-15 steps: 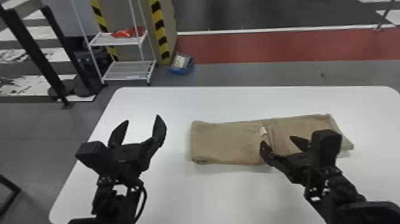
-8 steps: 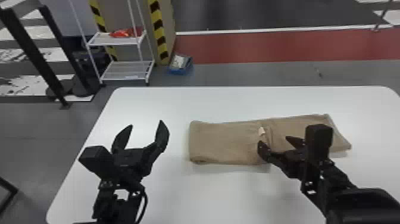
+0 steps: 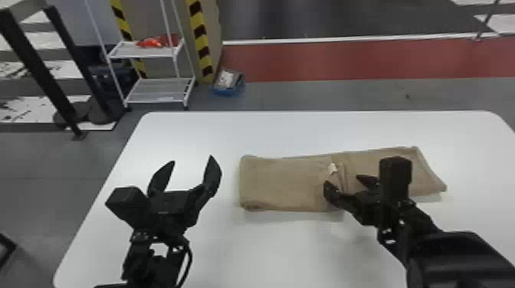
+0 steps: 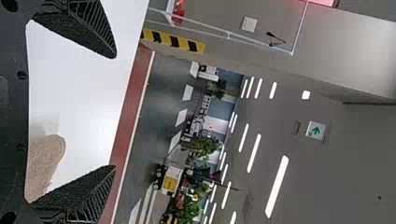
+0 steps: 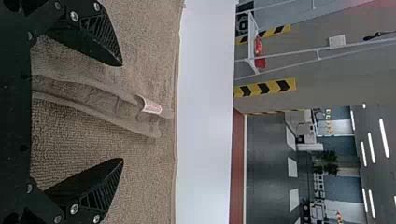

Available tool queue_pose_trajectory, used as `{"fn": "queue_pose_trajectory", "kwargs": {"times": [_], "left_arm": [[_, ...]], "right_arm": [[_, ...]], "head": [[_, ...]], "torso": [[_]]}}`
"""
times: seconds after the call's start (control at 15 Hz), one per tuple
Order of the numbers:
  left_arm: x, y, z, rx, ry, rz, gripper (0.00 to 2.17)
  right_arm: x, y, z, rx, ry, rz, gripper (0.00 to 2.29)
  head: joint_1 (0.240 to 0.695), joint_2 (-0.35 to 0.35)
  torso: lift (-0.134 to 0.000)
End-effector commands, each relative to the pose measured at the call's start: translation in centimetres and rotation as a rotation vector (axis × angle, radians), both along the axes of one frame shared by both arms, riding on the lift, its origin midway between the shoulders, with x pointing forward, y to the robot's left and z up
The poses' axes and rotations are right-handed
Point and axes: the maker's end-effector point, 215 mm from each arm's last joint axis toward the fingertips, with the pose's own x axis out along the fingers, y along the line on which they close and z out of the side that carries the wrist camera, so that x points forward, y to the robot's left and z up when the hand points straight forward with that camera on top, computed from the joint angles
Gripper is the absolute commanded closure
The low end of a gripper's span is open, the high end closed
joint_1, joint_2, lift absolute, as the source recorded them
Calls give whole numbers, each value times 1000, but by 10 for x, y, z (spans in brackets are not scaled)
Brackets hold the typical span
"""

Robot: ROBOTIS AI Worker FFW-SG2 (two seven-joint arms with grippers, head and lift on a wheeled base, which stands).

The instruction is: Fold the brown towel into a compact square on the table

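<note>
The brown towel [image 3: 283, 184] lies as a long folded strip on the white table [image 3: 291, 249], with a raised edge and a small white tag near its middle. My right gripper [image 3: 346, 184] is over that middle part, open. In the right wrist view the right gripper [image 5: 120, 112] has the towel's raised edge [image 5: 107, 105] between its spread fingers, not pinched. My left gripper [image 3: 192, 164] stands open left of the towel, holding nothing. In the left wrist view, a rounded towel end [image 4: 46, 161] shows beside the open left gripper [image 4: 115, 112].
Beyond the table's far left corner stands a white wire shelf [image 3: 159, 90], with a blue box [image 3: 228, 82] on the floor beside it. Black posts [image 3: 38, 69] rise at the far left. Bare tabletop lies behind and in front of the towel.
My left gripper has shifted slightly to the right. My right gripper has moved a little leftward, still open. The towel keeps its shape.
</note>
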Motion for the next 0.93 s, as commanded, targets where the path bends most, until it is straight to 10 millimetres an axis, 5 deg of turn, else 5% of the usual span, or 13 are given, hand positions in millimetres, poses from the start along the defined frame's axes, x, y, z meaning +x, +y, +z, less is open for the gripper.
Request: {"fn": "queue_pose_trajectory", "kwargs": {"times": [0.0, 0.87], "left_arm": [[0, 0, -2, 2, 4, -2, 29], [1, -5, -9, -6, 16, -15, 33]], "right_arm": [[3, 6, -4, -8, 8, 13, 221], [-1, 17, -3, -3, -4, 42, 826]], "head": [[695, 97], [695, 109]], "torso": [[-99], [-99]]}}
